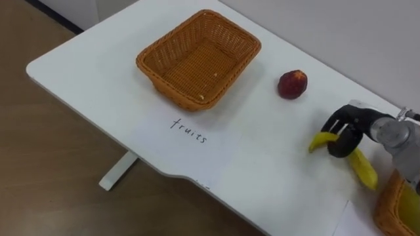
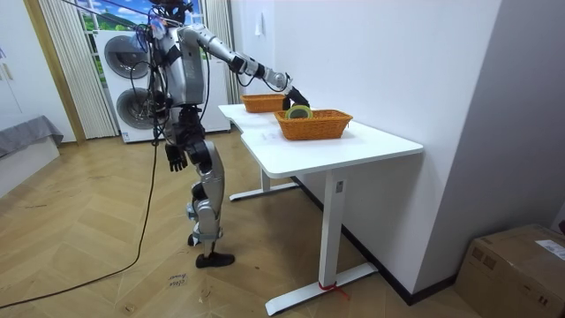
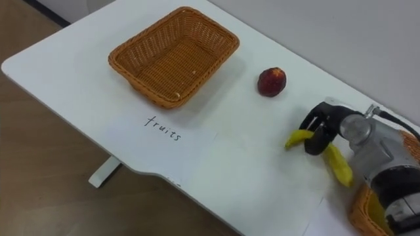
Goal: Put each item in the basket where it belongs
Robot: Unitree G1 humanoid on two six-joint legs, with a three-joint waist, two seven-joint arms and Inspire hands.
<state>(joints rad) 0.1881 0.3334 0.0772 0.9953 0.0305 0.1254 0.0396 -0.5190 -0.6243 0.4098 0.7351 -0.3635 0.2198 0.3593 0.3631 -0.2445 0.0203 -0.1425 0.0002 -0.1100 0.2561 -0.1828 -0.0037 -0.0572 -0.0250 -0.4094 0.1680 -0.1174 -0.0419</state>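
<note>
Now the right hand [image 1: 351, 128] grips the banana [image 1: 363, 168] toward the desk's [image 1: 85, 72] right end.
Its dark fingers [image 1: 336, 147] curl round the banana's middle, both yellow ends sticking out, well apart from the empty fruit basket [image 1: 157, 62]. The left hand [image 2: 177, 159] hangs beside the hip.

The white bench [image 1: 85, 72] lies bare between the right hand [image 1: 346, 128], curled round a yellow banana [image 1: 363, 167], and the open-topped orange wicker basket [image 1: 197, 59] near its left end. A round red fruit [image 1: 293, 84] sits beside that path, toward the far edge. A second wicker basket [image 1: 390, 211] crowds the hand's near side.
</note>
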